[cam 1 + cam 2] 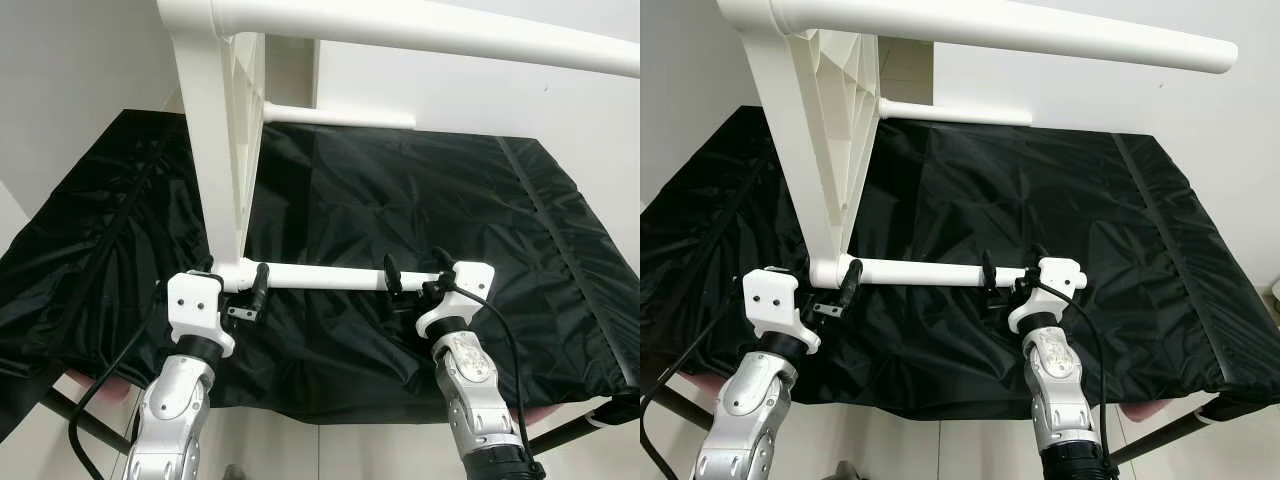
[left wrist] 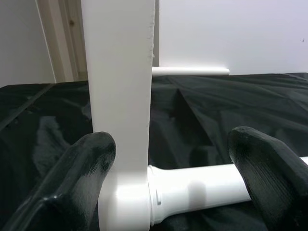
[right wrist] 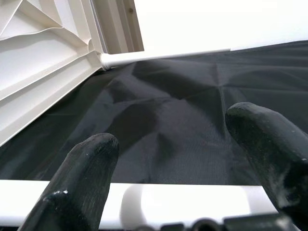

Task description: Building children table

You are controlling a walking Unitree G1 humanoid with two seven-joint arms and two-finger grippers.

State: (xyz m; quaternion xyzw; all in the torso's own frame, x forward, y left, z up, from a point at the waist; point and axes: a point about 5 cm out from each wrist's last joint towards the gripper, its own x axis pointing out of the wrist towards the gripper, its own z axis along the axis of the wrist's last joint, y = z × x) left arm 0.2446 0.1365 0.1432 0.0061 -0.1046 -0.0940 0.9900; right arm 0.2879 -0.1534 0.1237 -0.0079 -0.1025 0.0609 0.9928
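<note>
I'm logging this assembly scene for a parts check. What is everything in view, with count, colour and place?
Table top: one, white, standing on edge on the cloth at the robot's left.
Table legs: three in view, white, sticking out from the top toward the right; one near the robot, one far, one overhead.
Cloth: one, black, crinkled, covering the work surface.
Floor: pale, under the near edge.
Left end effector: black fingers open around the near leg's joint.
Right end effector: black fingers open at the near leg's free end.
</note>
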